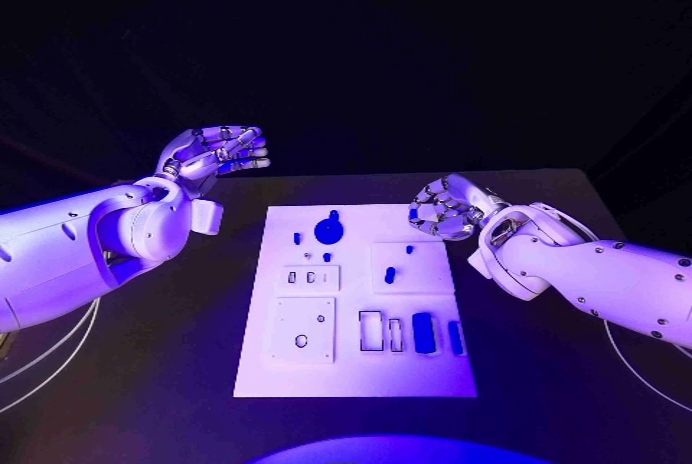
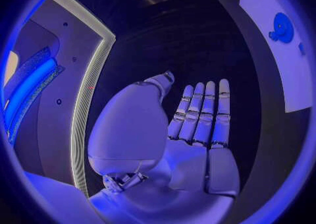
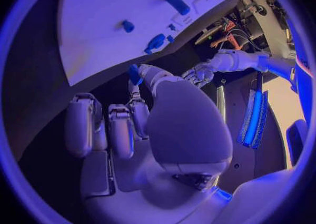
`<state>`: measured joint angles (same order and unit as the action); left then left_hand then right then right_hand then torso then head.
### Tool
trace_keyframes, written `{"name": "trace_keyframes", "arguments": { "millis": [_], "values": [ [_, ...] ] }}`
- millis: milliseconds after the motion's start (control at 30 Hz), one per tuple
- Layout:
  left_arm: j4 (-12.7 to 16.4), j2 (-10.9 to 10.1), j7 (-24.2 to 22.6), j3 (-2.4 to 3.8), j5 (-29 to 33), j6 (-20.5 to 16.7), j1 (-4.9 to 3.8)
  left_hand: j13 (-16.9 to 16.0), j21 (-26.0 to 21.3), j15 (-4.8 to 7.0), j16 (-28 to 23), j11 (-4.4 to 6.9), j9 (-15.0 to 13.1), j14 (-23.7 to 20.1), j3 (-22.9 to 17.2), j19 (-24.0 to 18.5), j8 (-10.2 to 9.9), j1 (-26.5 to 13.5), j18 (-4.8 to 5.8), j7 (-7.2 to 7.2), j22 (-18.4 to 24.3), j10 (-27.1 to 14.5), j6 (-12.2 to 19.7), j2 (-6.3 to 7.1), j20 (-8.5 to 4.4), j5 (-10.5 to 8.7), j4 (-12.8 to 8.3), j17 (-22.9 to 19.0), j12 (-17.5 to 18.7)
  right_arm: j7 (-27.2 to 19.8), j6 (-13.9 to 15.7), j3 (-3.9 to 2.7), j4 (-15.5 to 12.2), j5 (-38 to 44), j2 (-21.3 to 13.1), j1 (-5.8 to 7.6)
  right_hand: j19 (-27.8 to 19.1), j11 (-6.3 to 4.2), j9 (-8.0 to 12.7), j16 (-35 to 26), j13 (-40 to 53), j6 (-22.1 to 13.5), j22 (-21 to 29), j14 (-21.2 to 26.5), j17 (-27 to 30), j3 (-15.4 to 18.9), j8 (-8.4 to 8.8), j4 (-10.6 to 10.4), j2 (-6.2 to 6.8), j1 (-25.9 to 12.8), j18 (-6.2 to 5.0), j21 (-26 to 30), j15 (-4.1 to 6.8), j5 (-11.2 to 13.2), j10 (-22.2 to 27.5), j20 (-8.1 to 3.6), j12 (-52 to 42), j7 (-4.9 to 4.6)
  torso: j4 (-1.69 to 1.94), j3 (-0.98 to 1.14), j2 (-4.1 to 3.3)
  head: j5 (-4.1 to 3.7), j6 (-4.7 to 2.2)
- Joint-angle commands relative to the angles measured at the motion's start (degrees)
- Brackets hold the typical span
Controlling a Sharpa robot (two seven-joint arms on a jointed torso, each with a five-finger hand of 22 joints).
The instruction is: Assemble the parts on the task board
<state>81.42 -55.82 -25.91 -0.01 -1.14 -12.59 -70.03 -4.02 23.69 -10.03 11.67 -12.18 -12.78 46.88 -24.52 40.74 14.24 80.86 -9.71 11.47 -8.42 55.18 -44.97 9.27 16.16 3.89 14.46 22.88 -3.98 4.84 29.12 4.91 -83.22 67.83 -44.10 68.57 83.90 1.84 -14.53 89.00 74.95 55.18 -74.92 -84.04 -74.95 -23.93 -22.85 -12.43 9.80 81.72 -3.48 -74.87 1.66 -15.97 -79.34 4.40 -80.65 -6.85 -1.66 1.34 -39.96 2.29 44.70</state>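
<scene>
Task board point(image 1: 353, 379) lies flat mid-tabletop point(image 1: 159, 384), between the two arms. Round blue part point(image 1: 329, 227) sits near its far edge; small blue oval part point(image 1: 389, 275) in a square recess right of centre; dark blue bar part point(image 1: 423, 330) among slots near the right edge. Left hand point(image 1: 219, 149) raised off the board's far-left corner, fingers straight and apart, holding nothing. Right hand point(image 1: 446, 208) at the board's far-right edge, fingers curled, small blue part point(image 3: 134, 74) pinched at its fingertips.
</scene>
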Motion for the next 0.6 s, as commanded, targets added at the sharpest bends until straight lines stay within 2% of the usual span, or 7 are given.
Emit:
{"name": "trace_keyframes", "arguments": {
  "millis": [33, 200, 267, 400, 500, 567, 600],
  "values": [
    [0.48, 0.27, -0.18, 0.04, -0.13, 0.7, -0.01, 0.05, -0.23, -0.16, -0.34, 0.15, -0.09, -0.42, -0.07, -0.15, -0.28, -0.15, -0.7, 3.32, 0.08, -0.38, 0.56, -0.5, 0.16, -0.33, -0.2, -0.06, 0.13, 3.79, 1.97, -0.03, -2.59, 2.38, 0.4, 0.14, 1.25, 0.08, -1.35, 0.19, 0.25, -0.12, -11.49, -5.44, -12.75, -0.36, -0.96, -0.03, -0.64, 0.6, 0.75, -0.29, 0.28, -0.15, -0.14, -0.27, 0.11, 0.36, 0.06, -0.05, -0.02, 1.02, 0.27],
    [1.17, 0.61, 0.26, 0.03, -0.13, 0.27, 0.01, 0.05, -0.25, -0.16, -0.37, 0.15, -0.1, -0.4, -0.06, -0.13, -0.28, -0.17, -0.7, 3.32, 0.09, -0.37, 0.56, -0.49, 0.16, -0.34, -0.19, -0.07, 0.12, 5.12, 0.08, -0.04, -5.59, 3.06, 2.57, 0.19, 1.32, 0.09, -1.36, 0.23, 0.3, -0.17, -11.54, -5.47, -12.87, -0.42, -0.96, 0.01, -0.68, 0.61, 0.79, -0.5, 0.27, -0.14, -0.18, -0.27, 0.09, 0.33, 0.02, -0.04, -0.07, 2.33, 0.63],
    [1.37, 0.82, 0.42, 0.03, -0.13, 0.12, 0.01, 0.05, -0.25, -0.15, -0.38, 0.15, -0.1, -0.39, -0.06, -0.11, -0.28, -0.18, -0.7, 3.32, 0.1, -0.37, 0.55, -0.5, 0.16, -0.34, -0.18, -0.08, 0.11, 5.93, -0.87, -0.02, -6.29, 3.7, 4.17, 0.17, 1.35, 0.1, -1.36, 0.24, 0.32, -0.17, -11.56, -5.47, -12.88, -0.44, -0.97, 0.01, -0.68, 0.6, 0.81, -0.59, 0.27, -0.14, -0.19, -0.27, 0.08, 0.33, 0.17, -0.1, -0.04, 2.69, 0.77],
    [1.9, 1.27, 0.67, 0.02, -0.13, -0.13, 0.02, 0.05, -0.25, -0.15, -0.39, 0.15, -0.11, -0.37, -0.06, -0.09, -0.27, -0.2, -0.71, 3.32, 0.11, -0.36, 0.55, -0.5, 0.16, -0.34, -0.18, -0.08, 0.11, 7.56, -2.41, 0.17, -6.53, 6.76, 6.76, 0.07, 1.41, 0.11, -1.37, 0.26, 0.32, -0.17, -11.6, -5.48, -12.94, -0.47, -0.99, 0.03, -0.7, 0.59, 0.84, -0.75, 0.26, -0.13, -0.19, -0.27, 0.09, 0.32, 0.22, -0.26, -0.06, 3.58, 0.92],
    [2.36, 1.56, 0.81, 0.02, -0.13, -0.33, 0.02, 0.04, -0.25, -0.15, -0.39, 0.15, -0.11, -0.36, -0.05, -0.07, -0.27, -0.22, -0.71, 3.33, 0.11, -0.35, 0.54, -0.5, 0.16, -0.34, -0.17, -0.08, 0.1, 8.8, -3.54, 0.28, -6.19, 9.51, 8.52, -0.33, 1.38, 0.11, -1.38, 0.23, 0.28, -0.17, -11.58, -5.47, -12.87, -0.47, -1.0, 0.03, -0.7, 0.58, 0.83, -0.68, 0.26, -0.13, -0.16, -0.27, 0.11, 0.32, 0.24, -0.2, -0.19, 4.09, 1.02],
    [2.61, 1.72, 0.9, 0.01, -0.14, -0.43, 0.02, 0.04, -0.25, -0.15, -0.4, 0.15, -0.12, -0.34, -0.04, -0.05, -0.26, -0.24, -0.72, 3.33, 0.12, -0.34, 0.53, -0.5, 0.15, -0.35, -0.15, -0.08, 0.09, 9.39, -4.04, 0.34, -5.72, 10.65, 9.49, -0.58, 1.38, 0.13, -1.39, 0.22, 0.09, -0.19, -11.58, -5.46, -12.84, -0.48, -1.03, 0.09, -0.6, 0.55, 0.82, -0.67, 0.24, -0.1, -0.03, -0.26, 0.25, 0.31, 0.19, -0.06, -0.19, 4.54, 1.16],
    [2.73, 1.79, 0.94, 0.01, -0.14, -0.48, 0.02, 0.04, -0.25, -0.15, -0.4, 0.15, -0.12, -0.34, -0.04, -0.05, -0.26, -0.24, -0.72, 3.33, 0.12, -0.34, 0.53, -0.5, 0.15, -0.35, -0.15, -0.08, 0.09, 9.68, -4.27, 0.39, -5.42, 11.31, 10.02, -0.71, 1.38, 0.13, -1.4, 0.24, 0.08, -0.19, -11.57, -5.47, -12.88, -0.5, -1.04, 0.13, -0.56, 0.55, 0.82, -0.65, 0.24, -0.1, -0.02, -0.26, 0.27, 0.31, 0.21, -0.09, -0.19, 4.67, 1.21]
  ]
}}
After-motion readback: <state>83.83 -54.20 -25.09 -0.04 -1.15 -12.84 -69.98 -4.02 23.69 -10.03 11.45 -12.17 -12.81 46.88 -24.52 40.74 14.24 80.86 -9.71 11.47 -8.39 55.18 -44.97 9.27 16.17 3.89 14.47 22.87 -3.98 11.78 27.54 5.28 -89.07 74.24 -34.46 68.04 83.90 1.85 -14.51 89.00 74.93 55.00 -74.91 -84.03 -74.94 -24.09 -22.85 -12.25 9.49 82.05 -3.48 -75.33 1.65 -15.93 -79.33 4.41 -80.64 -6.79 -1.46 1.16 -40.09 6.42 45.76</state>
